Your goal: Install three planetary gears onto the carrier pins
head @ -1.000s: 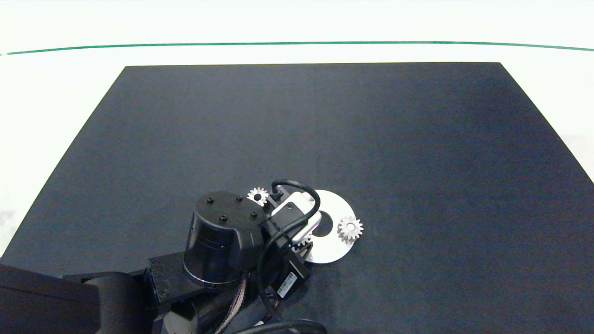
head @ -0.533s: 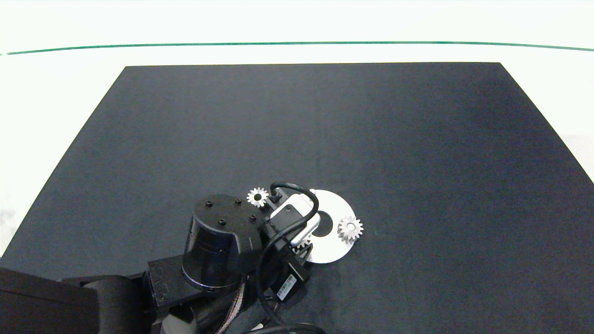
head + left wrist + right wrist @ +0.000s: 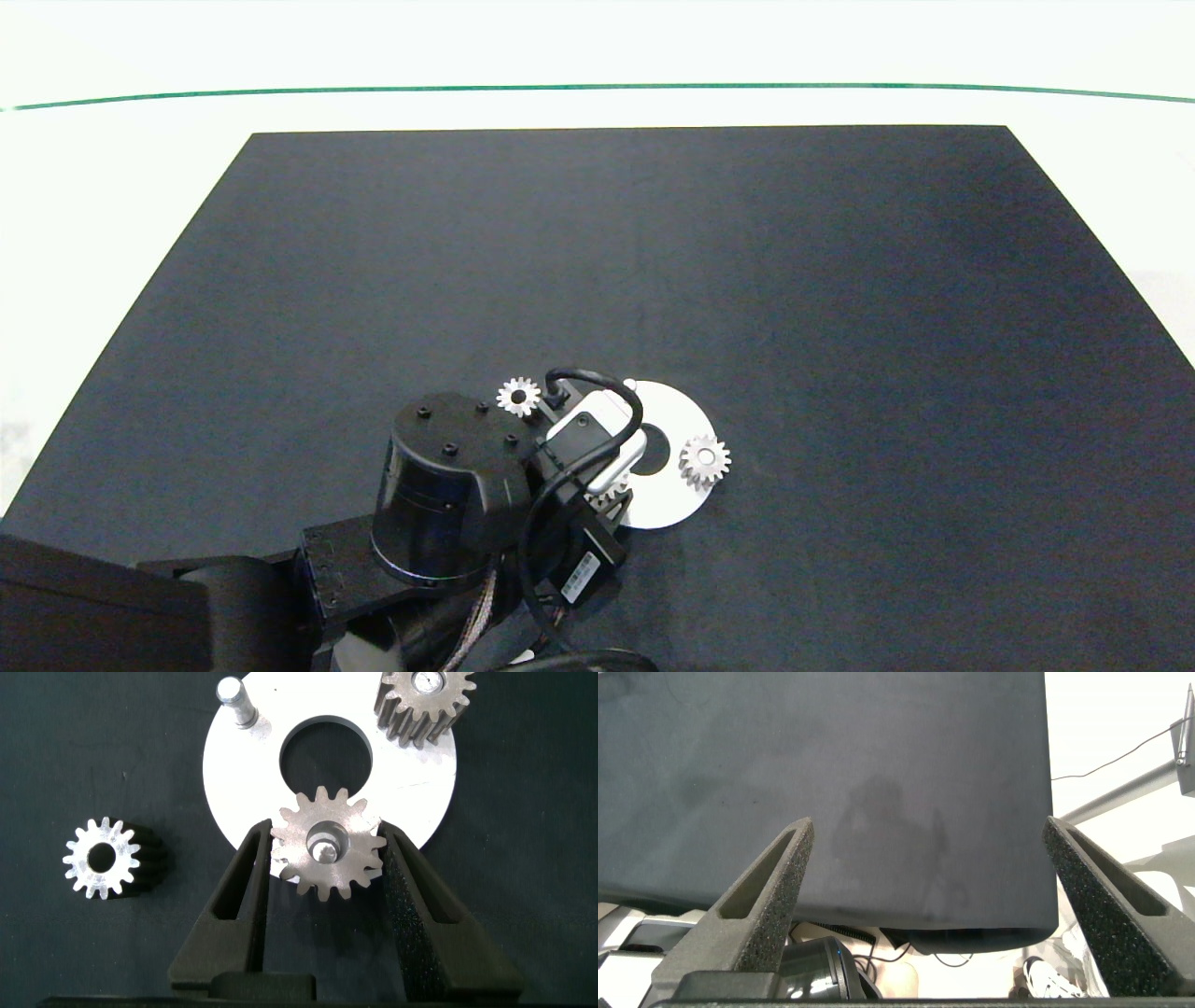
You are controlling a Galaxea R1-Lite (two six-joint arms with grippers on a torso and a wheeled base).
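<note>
Holding a planetary gear over a carrier pin, the left gripper stands slightly open, fingers against its teeth; another gear sits pinned across the white disc; a third lies on the black mat; one pin stands bare; the right gripper hangs wide open off the mat.

Left arm reaching in from near-left corner, wrist bending down over desk, cable looping across its top. Left gripper pointing downward, fingers sitting slightly parted, one on each side, gripping a gear between them. Right arm staying outside head view; right gripper hanging beyond desk edge, fingers spreading wide, holding nothing.
</note>
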